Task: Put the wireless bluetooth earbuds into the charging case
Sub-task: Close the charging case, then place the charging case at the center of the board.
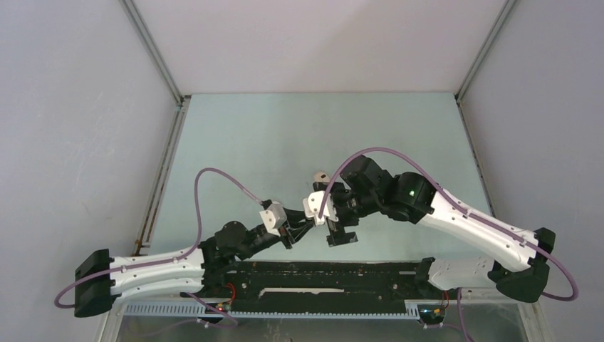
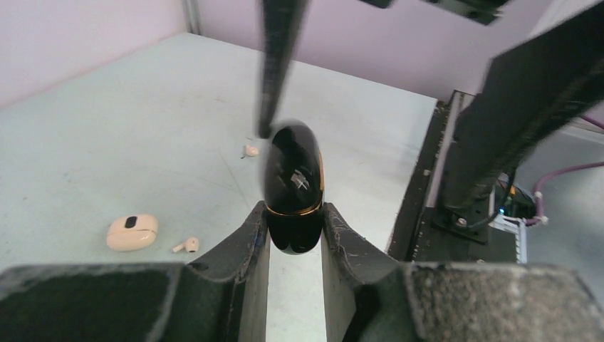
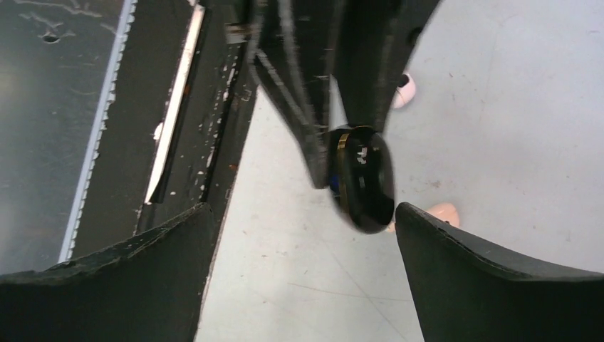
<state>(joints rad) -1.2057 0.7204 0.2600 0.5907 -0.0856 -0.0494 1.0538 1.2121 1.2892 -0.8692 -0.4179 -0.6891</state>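
A glossy black charging case (image 2: 293,187) with a gold band stands upright, my left gripper (image 2: 295,228) shut on its lower end. It shows again in the right wrist view as the black case (image 3: 365,178), held off the table. My right gripper (image 3: 300,208) is open wide, with the case just inside its right finger (image 3: 498,278) and apart from both fingers. On the table lie two beige-pink earbuds: one earbud (image 2: 187,245) beside a beige case (image 2: 132,231), the other earbud (image 2: 250,150) farther off. From above, both grippers meet near the table's middle front, left gripper (image 1: 303,226) and right gripper (image 1: 340,236).
The black base rail (image 3: 185,107) runs along the near table edge, close to the left of my right gripper. A beige-pink piece (image 3: 443,212) peeks from behind my right finger, and a pale one (image 3: 404,90) lies beyond the left gripper's fingers. Grey walls enclose the table.
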